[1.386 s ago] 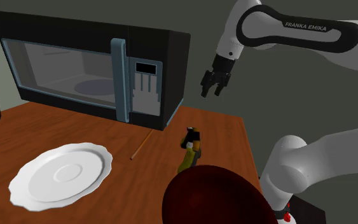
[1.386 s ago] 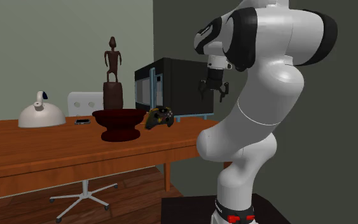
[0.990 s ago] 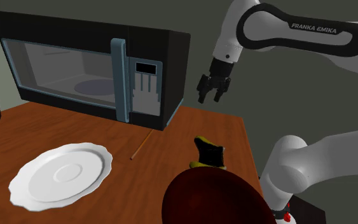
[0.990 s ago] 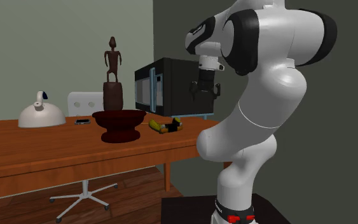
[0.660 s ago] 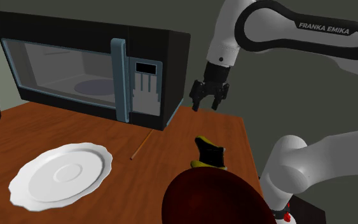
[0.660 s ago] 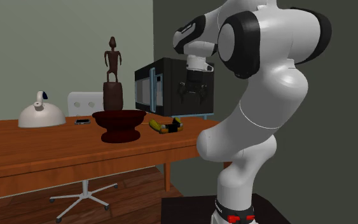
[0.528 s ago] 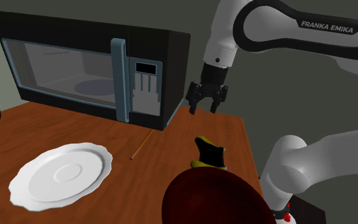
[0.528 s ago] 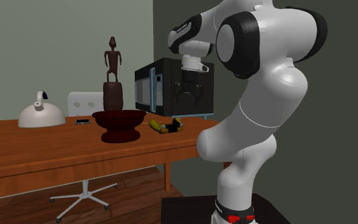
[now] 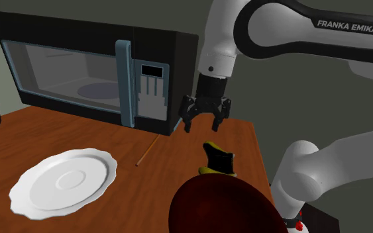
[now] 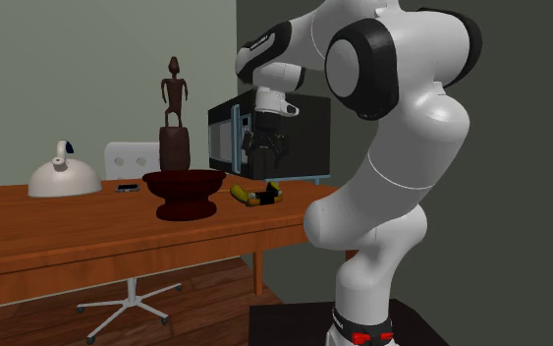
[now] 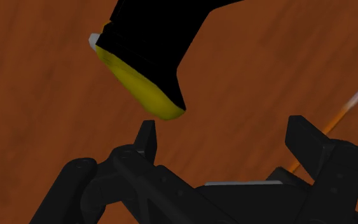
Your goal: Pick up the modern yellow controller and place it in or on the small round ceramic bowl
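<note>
Gripper (image 9: 203,126) (image 10: 264,167) (image 11: 225,143): fingers (image 11: 147,137) stand well apart, nothing between them. It hangs above the wooden table (image 9: 79,136) (image 10: 68,231) (image 11: 44,140), close before the near right corner of the black microwave (image 9: 92,66) (image 10: 227,138).

Yellow-and-black controller (image 9: 218,159) (image 10: 256,196) (image 11: 149,44): lying on the table below the gripper and a little nearer than it, not touched by the fingers. It rests outside the dark red footed bowl (image 9: 228,205) (image 10: 184,192), on the bowl's far side in the shoulder view and to its right in the second exterior view, with a gap between them.

Pencil (image 9: 146,151) (image 11: 339,118): on the table, left of the controller.

White scalloped plate (image 9: 62,180): near left of the table.

Also noted in the second exterior view: dark figurine (image 10: 174,113) behind the bowl, white kettle (image 10: 63,175) far left
</note>
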Motion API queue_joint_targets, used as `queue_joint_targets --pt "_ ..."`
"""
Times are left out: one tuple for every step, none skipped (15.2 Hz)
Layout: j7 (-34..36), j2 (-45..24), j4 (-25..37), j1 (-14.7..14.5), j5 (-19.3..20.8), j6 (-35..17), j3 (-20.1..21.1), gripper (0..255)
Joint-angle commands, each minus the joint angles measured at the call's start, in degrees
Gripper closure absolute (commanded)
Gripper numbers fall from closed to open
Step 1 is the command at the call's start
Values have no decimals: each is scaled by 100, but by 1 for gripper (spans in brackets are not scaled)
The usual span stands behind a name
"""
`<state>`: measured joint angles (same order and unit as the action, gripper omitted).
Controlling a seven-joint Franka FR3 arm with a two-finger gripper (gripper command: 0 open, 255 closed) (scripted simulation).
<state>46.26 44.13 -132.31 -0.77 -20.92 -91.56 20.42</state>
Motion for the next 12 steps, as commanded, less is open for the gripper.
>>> queue_joint_targets --pt "34 23 -136 -17 -54 -115 60 0" --pt "29 36 -216 -24 -73 -185 82 0" --pt "23 47 -296 -32 -93 -255 105 0" --pt "18 57 -375 -41 -113 -325 128 0" --pt "10 70 -497 -54 -145 -437 166 0" --pt "10 70 -497 -53 -145 -437 166 0" --pt "9 71 -497 -53 -145 -437 166 0" --pt "9 70 -497 -53 -145 -437 166 0" --pt "9 70 -497 -53 -145 -437 166 0" --pt "9 70 -497 -53 -145 -437 166 0" --pt "9 70 -497 -53 -145 -437 166 0" --pt "9 70 -497 -53 -145 -437 166 0"
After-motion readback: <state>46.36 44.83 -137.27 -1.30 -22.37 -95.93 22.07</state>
